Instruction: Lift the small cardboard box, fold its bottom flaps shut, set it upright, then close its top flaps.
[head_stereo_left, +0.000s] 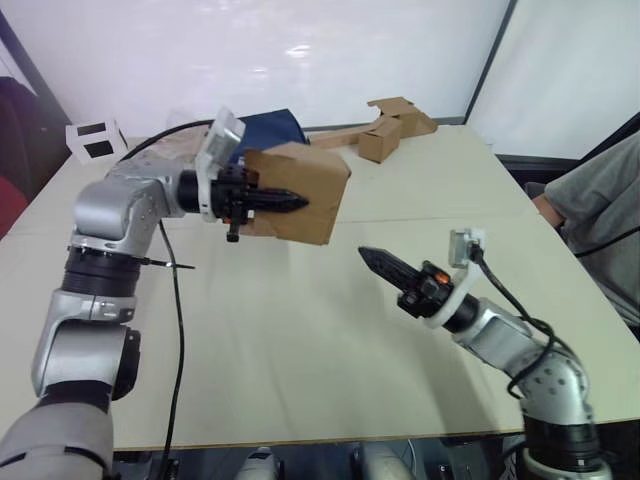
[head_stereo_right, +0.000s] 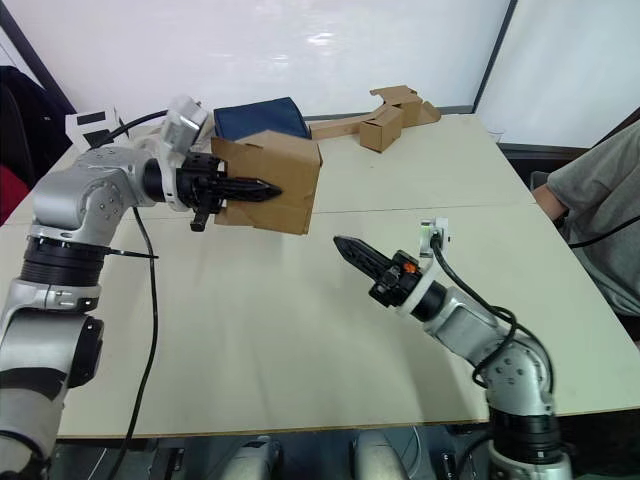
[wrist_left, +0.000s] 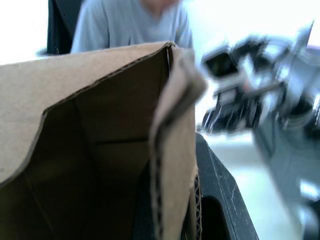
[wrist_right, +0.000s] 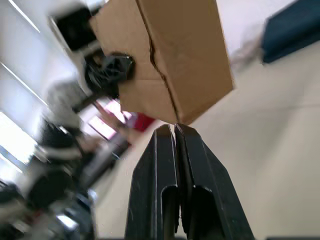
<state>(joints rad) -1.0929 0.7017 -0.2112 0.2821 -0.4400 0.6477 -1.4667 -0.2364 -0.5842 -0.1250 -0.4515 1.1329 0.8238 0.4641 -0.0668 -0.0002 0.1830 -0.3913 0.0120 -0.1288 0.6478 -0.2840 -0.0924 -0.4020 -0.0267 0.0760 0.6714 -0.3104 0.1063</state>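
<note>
The small cardboard box (head_stereo_left: 318, 190), plain brown, hangs in the air above the back left of the table. My left gripper (head_stereo_left: 296, 202) is shut on one of its walls, with one black finger (wrist_left: 220, 200) outside and the box's open inside (wrist_left: 100, 150) beside it. An open flap (head_stereo_right: 235, 148) sticks out toward the left arm. My right gripper (head_stereo_left: 366, 256) is shut and empty, well above the table, pointing up at the box from the right. In the right wrist view the box end (wrist_right: 170, 55) facing that gripper (wrist_right: 175, 131) has flaps lying flat with a seam.
A cluster of brown cardboard pieces (head_stereo_left: 395, 125) lies at the table's back right. A dark blue object (head_stereo_right: 258, 117) sits behind the box. A white box with black squares (head_stereo_left: 95, 140) is at the back left. A person in grey (head_stereo_left: 600, 210) sits at the right edge.
</note>
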